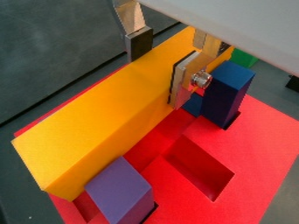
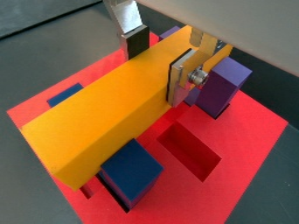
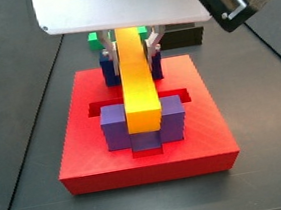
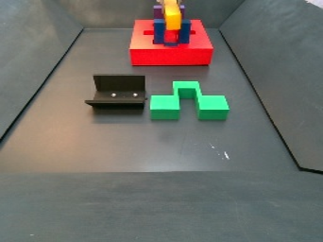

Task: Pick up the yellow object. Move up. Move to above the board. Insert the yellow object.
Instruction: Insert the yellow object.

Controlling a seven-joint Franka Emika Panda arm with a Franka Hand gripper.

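The board (image 3: 87,172) is sitting red and flat in the middle of a side view and at the top centre of the frame in the wider side view (image 4: 142,55), and its slots are showing as open rectangular recesses in both wrist views, one lying bare just below the bar. A blue block (image 1: 230,92) and a purple block (image 1: 119,194) are standing upright out of the board, one near each end of the bar. I am holding my gripper (image 1: 166,61) directly over the board, my wrist housing filling the upper part of the side view, with the fingers pointing down. My fingers (image 1: 186,80) are pressing against the two long faces of the yellow object (image 1: 100,127), so I am clamping it near its middle. The yellow object (image 3: 140,87) is a long, plain yellow-orange bar with sharp edges, lying lengthwise across the board between the upright blocks; whether it is already touching the board I cannot tell. Well apart from the board, the fixture (image 4: 115,95) and a green notched block (image 4: 190,102) are resting on the dark floor, side by side.
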